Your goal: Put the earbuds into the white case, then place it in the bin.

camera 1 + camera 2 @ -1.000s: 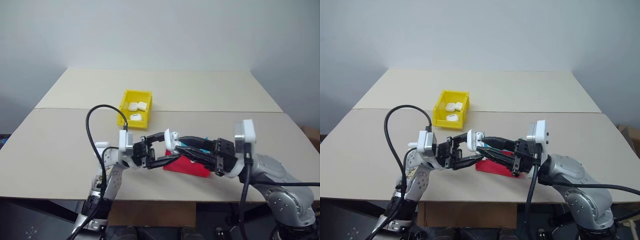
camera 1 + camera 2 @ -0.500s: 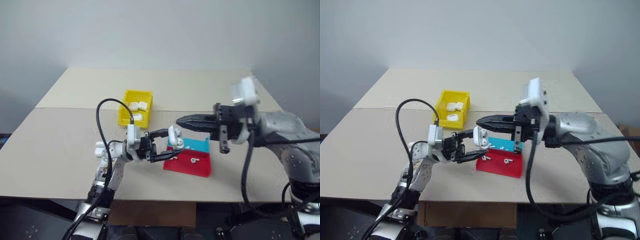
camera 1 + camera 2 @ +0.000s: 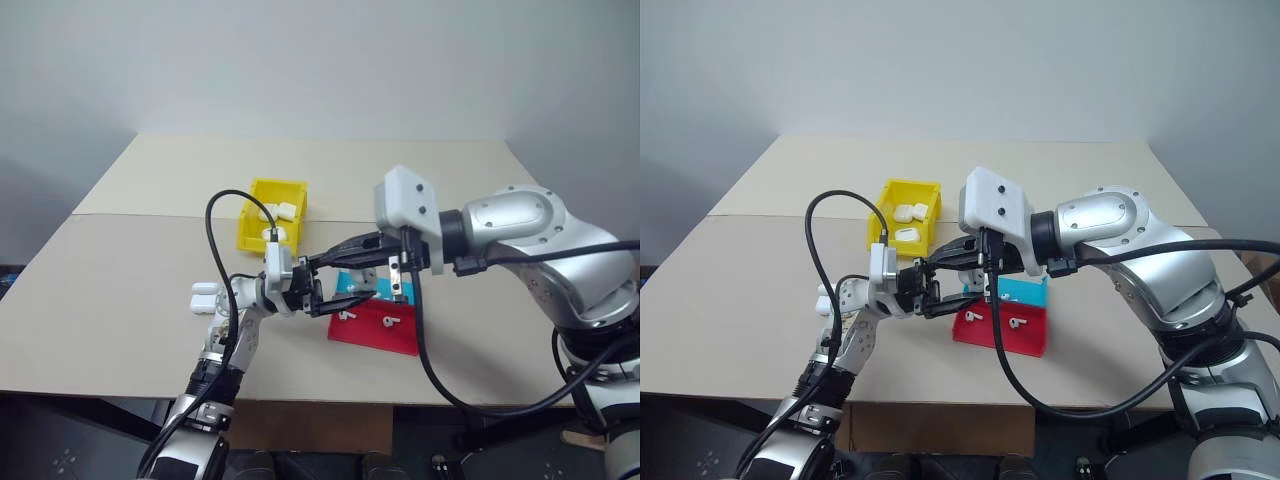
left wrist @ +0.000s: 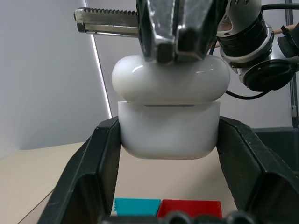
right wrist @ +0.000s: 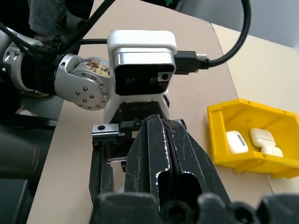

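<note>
– Head views first: where's the white case [image 4: 169,112]?
– Mid-frame above the bench [image 3: 120,300], clamped in the left claw [image 3: 322,290]; the right claw [image 3: 345,248], fingers together, meets it from the right. Yellow bin [image 3: 268,214] sits upper left of them, red tray [image 3: 375,328] just below.
– Left wrist view?
– Case fills the centre, gripped at both sides, lid at the top; the right claw's closed tips press on top.
– Right wrist view?
– Closed fingers at centre, bin with cases at right.
</note>
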{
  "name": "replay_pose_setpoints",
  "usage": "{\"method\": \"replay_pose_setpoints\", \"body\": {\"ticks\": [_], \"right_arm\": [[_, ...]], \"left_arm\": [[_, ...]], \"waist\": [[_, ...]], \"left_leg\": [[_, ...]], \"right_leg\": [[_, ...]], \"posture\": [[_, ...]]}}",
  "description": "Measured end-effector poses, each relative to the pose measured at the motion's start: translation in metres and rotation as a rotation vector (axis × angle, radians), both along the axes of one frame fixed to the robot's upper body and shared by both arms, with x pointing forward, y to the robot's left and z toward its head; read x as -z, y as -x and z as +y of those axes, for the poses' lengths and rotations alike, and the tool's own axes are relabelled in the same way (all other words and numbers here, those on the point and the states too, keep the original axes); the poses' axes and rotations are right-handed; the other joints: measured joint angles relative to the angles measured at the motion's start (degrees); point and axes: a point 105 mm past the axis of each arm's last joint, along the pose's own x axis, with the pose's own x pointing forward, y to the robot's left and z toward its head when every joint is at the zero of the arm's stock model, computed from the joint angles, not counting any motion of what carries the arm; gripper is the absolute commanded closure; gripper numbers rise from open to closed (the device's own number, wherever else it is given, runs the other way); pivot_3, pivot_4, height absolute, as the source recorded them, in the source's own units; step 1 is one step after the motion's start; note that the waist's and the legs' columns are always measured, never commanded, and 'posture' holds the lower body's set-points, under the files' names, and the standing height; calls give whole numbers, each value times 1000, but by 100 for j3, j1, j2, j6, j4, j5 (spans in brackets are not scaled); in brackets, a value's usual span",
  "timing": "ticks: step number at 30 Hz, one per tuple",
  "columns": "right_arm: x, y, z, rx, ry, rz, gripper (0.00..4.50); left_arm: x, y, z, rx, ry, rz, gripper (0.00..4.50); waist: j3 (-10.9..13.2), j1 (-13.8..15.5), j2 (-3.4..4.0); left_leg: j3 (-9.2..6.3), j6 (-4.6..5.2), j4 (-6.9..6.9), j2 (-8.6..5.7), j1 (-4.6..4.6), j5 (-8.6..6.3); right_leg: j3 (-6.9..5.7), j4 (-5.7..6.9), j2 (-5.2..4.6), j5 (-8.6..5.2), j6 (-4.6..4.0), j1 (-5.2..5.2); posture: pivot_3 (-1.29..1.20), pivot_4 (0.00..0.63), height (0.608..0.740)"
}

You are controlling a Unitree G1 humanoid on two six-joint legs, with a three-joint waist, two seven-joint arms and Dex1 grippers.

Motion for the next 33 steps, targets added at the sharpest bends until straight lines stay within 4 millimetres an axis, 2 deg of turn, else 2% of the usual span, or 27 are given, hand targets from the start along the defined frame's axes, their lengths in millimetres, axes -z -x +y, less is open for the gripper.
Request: {"method": "replay_pose_setpoints", "body": {"ticks": [4,6,13,17,20,22,25,28,30,32,33], "right_arm": [[4,-1,-4,12,7,10,4483],[6,-4,-10,31,25,14,4483],[0,-4,-22,52,-6,-4,4483],[-39,-2,-25,37,-263,7,4483],[-61,-3,-38,86,-385,-37,4483],[-67,-8,-51,164,-457,-44,4483],[-59,-14,-68,272,-513,-17,4483],[-31,-18,-83,388,-512,51,4483],[-14,-18,-90,458,-517,86,4483],[3,-17,-94,508,-516,134,4483],[11,-18,-96,531,-514,156,4483]], "left_arm": [[6,1,3,-9,-3,20,1719],[3,0,6,-17,14,13,1719],[0,-1,11,-29,31,13,1719],[-4,-1,12,-30,55,4,1719],[-8,-4,15,-64,81,7,1719],[-20,-8,20,-135,138,-4,1719],[-35,-19,28,-283,190,-17,1719],[-56,-45,40,-565,224,-37,1719],[-65,-68,44,-751,69,-52,1719],[-74,-92,60,-957,-91,-63,1719],[-79,-102,68,-1041,-93,-26,1719]], "waist": [[0,0,0],[0,0,0],[0,-4,0],[0,-8,0],[0,7,0],[1,35,-1],[1,56,-2],[1,89,-2],[4,102,-9],[2,69,-4],[2,55,-4]], "left_leg": [[0,0,0,0,1,0],[0,0,1,0,2,0],[0,0,0,0,2,0],[-2,0,0,1,6,0],[-1,0,1,0,2,0],[-1,0,1,-1,0,0],[-3,0,0,-1,2,0],[-2,0,3,-7,1,0],[-9,1,4,-8,3,1],[-6,1,2,-10,6,2],[-6,1,2,-9,6,2]], "right_leg": [[0,4,0,0,-1,-1],[0,3,0,0,-1,1],[0,3,0,0,0,0],[-1,8,3,1,-1,3],[-1,1,-1,1,0,5],[-2,-1,-3,1,1,5],[-3,0,-3,2,1,7],[1,1,-7,5,6,7],[-1,3,-3,5,7,10],[2,5,-5,4,9,9],[1,3,-5,4,10,8]], "posture": [[0,150,740],[0,150,740],[0,150,740],[0,150,740],[0,150,740],[0,150,740],[0,150,740],[0,150,740],[0,150,740],[0,150,740],[0,150,740]]}}
